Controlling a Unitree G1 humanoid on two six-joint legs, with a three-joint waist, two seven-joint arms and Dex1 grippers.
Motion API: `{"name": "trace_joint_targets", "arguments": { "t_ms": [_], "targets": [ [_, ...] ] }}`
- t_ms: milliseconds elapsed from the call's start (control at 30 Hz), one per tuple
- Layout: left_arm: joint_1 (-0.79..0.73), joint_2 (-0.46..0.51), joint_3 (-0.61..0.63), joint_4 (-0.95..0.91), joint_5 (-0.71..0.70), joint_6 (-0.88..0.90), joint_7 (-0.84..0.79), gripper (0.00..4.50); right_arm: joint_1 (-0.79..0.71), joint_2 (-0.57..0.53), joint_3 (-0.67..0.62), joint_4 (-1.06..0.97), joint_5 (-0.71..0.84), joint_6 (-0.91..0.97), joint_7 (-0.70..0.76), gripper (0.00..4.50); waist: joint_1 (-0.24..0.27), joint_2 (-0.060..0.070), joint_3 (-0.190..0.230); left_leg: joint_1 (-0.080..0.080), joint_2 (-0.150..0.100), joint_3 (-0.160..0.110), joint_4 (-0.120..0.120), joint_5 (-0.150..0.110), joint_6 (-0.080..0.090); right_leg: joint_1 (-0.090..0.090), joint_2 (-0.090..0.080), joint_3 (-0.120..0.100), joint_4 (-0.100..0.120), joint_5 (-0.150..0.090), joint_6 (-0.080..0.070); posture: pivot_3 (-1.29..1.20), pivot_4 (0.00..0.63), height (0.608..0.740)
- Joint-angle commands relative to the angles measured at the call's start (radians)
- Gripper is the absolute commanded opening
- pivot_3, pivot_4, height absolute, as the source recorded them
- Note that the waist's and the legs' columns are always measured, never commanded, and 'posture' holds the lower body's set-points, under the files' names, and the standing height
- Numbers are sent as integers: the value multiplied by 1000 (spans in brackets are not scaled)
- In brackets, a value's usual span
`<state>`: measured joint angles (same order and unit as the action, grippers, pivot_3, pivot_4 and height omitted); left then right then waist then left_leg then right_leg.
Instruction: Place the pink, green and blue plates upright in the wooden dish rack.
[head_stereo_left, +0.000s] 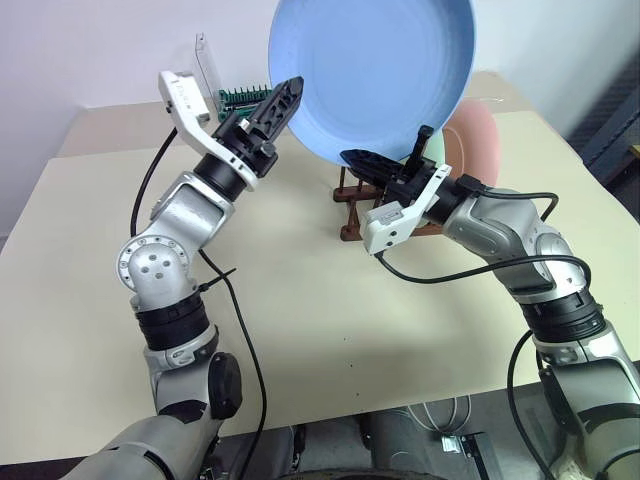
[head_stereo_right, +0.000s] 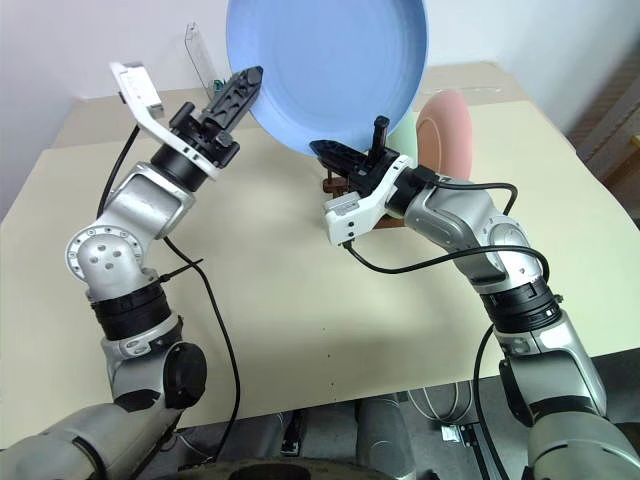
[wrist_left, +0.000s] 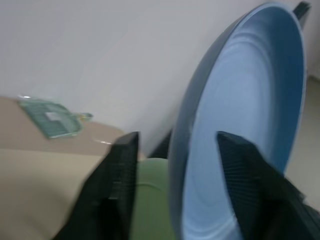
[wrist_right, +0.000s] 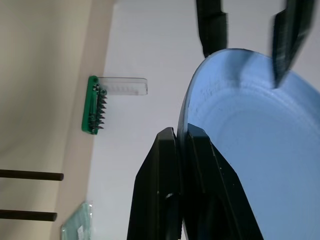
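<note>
- Holding the blue plate (head_stereo_left: 375, 75) up in the air w/ the right end effector (head_stereo_left: 385, 165) clenched on its lower rim; right wrist view shows both fingers pinched either side of the rim edge.
- Left end effector (head_stereo_left: 278, 105) is released: fingers spread apart, straddling the plate's edge on the robot's left w/o gripping, per left wrist view. Looks like a hand-over, plate now carried by right arm alone (judgement).
- Blue plate is near upright, tilted, well above the tabletop (head_stereo_left: 300, 300), over and just in front of the wooden dish rack (head_stereo_left: 348, 200).
- Pink plate (head_stereo_left: 478, 140) stands upright at the rack, behind the right arm; green plate (head_stereo_left: 434, 147) shows as a thin sliver between pink plate and the blue one, also apparently upright. Exact slots hidden by the arm, can't tell.
- Green tool holder (head_stereo_left: 240, 97) w/ clear panel sits at the far side of the tabletop, behind left end effector; not part of the job.
- Progress (judgement): approx two of three done, pink + green racked; blue is the last.
- Left to do: left arm clears away, right lowers blue plate btwn free pegs on the left side of the rack, then lets go.
</note>
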<state>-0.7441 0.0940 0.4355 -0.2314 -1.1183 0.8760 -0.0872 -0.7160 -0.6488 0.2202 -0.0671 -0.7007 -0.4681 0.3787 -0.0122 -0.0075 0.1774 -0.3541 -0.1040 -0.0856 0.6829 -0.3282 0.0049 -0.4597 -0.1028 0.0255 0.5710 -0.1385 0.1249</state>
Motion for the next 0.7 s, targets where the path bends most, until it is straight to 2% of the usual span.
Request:
{"name": "trace_joint_targets", "arguments": {
  "t_ms": [33,133,200,300,400,500,567,700],
  "targets": [
    [-23,69,64,44,-129,-13,-48,4439,-45,-14,-48,-2,22,5,-29,0,1,0,0,0,0,0,0,0,0,0,0,0,0,0,0,0,150,740],
    [-41,228,106,180,-221,62,-154,4439,-74,-26,-66,24,35,21,-31,0,-3,0,0,0,0,0,0,0,0,0,0,0,0,0,0,0,150,740],
    [-73,320,145,282,-262,74,-221,4439,-90,-9,-88,34,110,53,-8,0,-2,0,0,0,0,0,0,0,0,-1,0,0,1,0,-1,0,150,740],
    [-84,477,117,363,-208,102,-395,4439,-136,31,-135,32,267,105,26,0,-5,0,0,-1,0,0,0,0,0,-1,1,0,0,1,-1,0,150,740],
    [-15,571,-44,333,14,8,-543,4439,-197,124,-210,-10,563,267,94,0,-4,1,0,-1,0,-1,-2,0,0,0,0,0,1,1,-1,0,150,740],
    [12,589,-121,326,146,-102,-618,4439,-236,214,-280,-81,845,495,141,0,1,1,0,0,0,-2,-1,0,0,1,0,-1,1,1,-1,0,150,740],
    [36,596,-166,295,270,-253,-682,4439,-286,299,-386,-144,1205,735,94,0,-2,1,0,-1,1,-3,-1,0,0,0,0,-2,2,1,-2,0,150,740],
    [82,602,-202,267,395,-436,-790,4439,-330,359,-524,-173,1629,985,-5,0,-2,1,0,-2,2,-3,-3,0,0,-3,1,-2,2,2,-3,0,150,740]
  ]
}}
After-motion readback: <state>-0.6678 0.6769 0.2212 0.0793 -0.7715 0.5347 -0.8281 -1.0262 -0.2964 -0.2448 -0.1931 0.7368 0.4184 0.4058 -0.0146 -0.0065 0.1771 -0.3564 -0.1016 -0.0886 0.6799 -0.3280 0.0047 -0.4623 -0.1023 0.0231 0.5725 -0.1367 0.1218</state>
